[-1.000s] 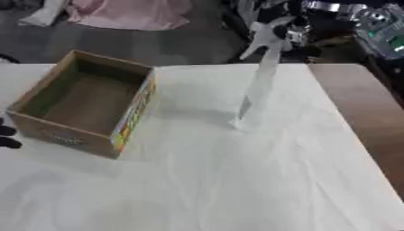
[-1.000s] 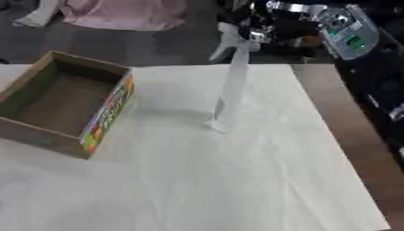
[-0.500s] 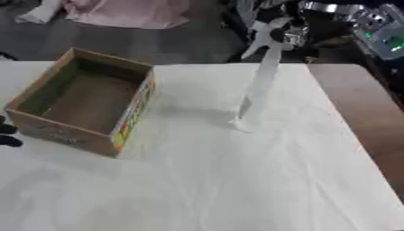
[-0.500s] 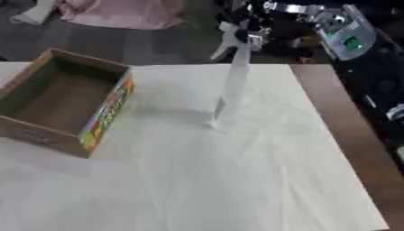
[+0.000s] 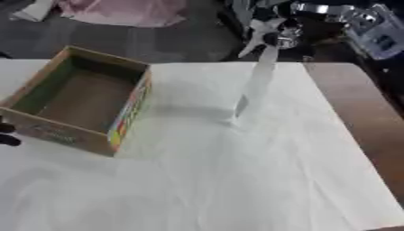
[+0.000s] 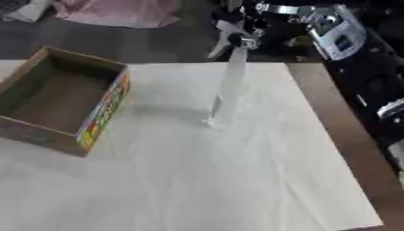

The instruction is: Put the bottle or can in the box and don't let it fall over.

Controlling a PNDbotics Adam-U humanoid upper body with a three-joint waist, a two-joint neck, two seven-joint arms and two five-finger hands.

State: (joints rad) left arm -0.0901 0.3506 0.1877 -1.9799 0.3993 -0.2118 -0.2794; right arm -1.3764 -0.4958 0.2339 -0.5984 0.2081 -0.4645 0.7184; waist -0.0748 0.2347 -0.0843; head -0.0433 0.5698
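Note:
An open cardboard box [image 5: 130, 106] with a colourful printed side stands on the white cloth at the left, and I see nothing in it. A tall, slim, pale bottle [image 5: 254, 85] stands slightly tilted in the middle of the table, its base on the cloth to the right of the box. My right hand [image 5: 274, 34] comes in from the top and is still nearly fully open at the bottle's top. Only dark fingertips of my left hand [image 5: 6, 134] show at the left edge, beside the box's near corner.
The white cloth [image 5: 236, 180] covers most of the table, and bare brown tabletop [image 5: 355, 103] shows along its right side. Beyond the far edge are dark equipment, a device with a screen [image 6: 339, 34] and a pink cloth [image 5: 118, 9] on the floor.

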